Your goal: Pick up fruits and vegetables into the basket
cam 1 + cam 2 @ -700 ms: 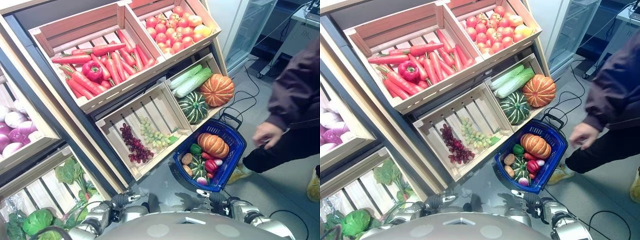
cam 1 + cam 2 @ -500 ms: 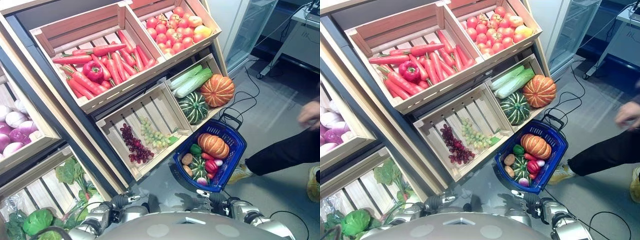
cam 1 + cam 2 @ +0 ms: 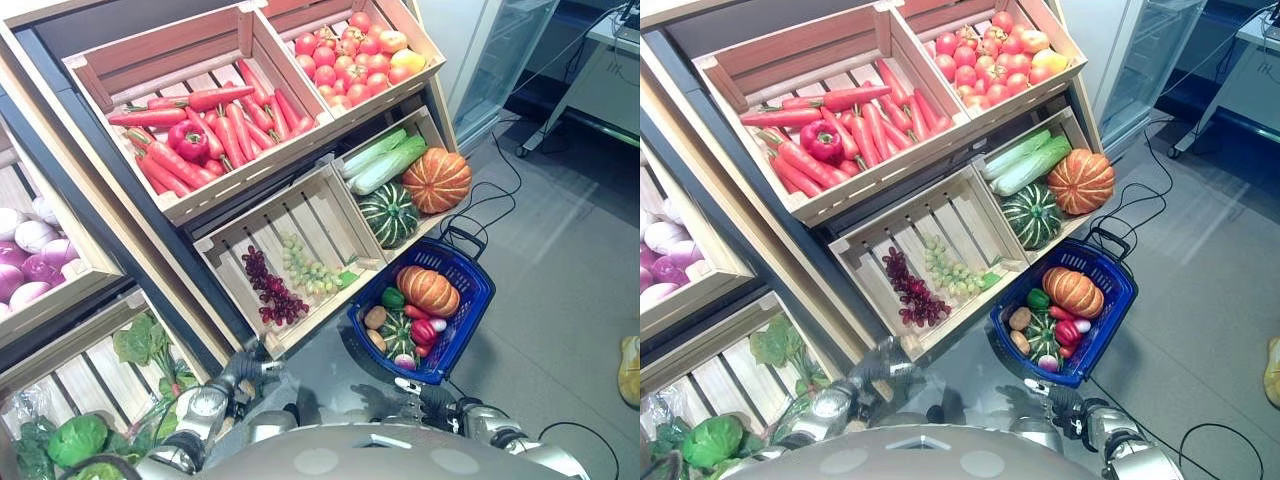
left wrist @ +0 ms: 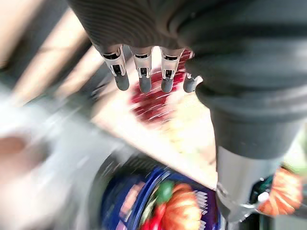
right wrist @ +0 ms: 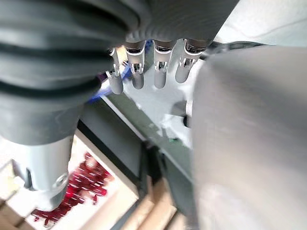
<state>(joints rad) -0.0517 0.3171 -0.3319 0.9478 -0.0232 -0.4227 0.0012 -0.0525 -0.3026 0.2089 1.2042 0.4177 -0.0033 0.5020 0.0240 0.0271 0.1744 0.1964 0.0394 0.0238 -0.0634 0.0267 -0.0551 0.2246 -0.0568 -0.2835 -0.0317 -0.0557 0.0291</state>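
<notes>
A blue basket point(image 3: 470, 318) stands on the floor before the shelves. It holds an orange pumpkin point(image 3: 427, 290), a green squash, a potato and a red pepper. My left hand point(image 3: 243, 368) hangs open, with nothing in it, just below the crate of red grapes point(image 3: 272, 290) and green grapes point(image 3: 308, 268). Its fingers point(image 4: 144, 72) are straight, with the red grapes point(image 4: 156, 103) showing past them. My right hand point(image 3: 430, 397) is low, near the basket's front corner. Its fingers point(image 5: 144, 67) are straight and hold nothing.
Slanted wooden crates hold carrots point(image 3: 215, 130) with a red pepper point(image 3: 188, 140), red fruit point(image 3: 345, 55), and an orange pumpkin point(image 3: 435, 180) beside a green squash point(image 3: 388, 213). Onions point(image 3: 30, 260) and leafy greens point(image 3: 80, 435) lie at the left. Grey floor stretches to the right.
The person at the right has stepped mostly out of view. My left hand has risen toward the grape crate. My right hand has stayed put.
</notes>
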